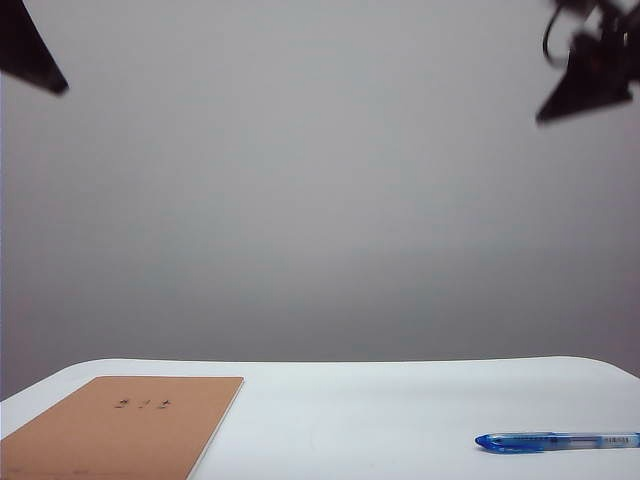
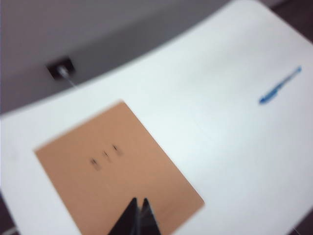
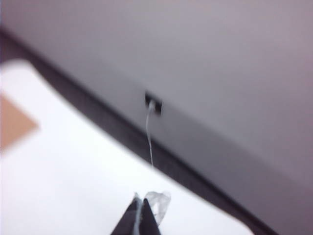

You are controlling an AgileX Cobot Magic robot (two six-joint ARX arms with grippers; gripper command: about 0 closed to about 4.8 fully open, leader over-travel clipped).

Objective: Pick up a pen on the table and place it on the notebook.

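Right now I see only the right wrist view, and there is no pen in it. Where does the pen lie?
Observer: The pen lies flat on the table, at the near right of the exterior view.
Operator: Is it touching the notebook?
Observer: No, the notebook lies far off, at the near left.
Operator: Where is the left gripper?
Observer: The left gripper is shut and high up, pointing toward the notebook.

White smooth tabletop with rounded corners (image 1: 350, 400), bearing flat tan kraft notebook (image 1: 120, 430) and, well apart, slim translucent blue pen (image 1: 555, 441).
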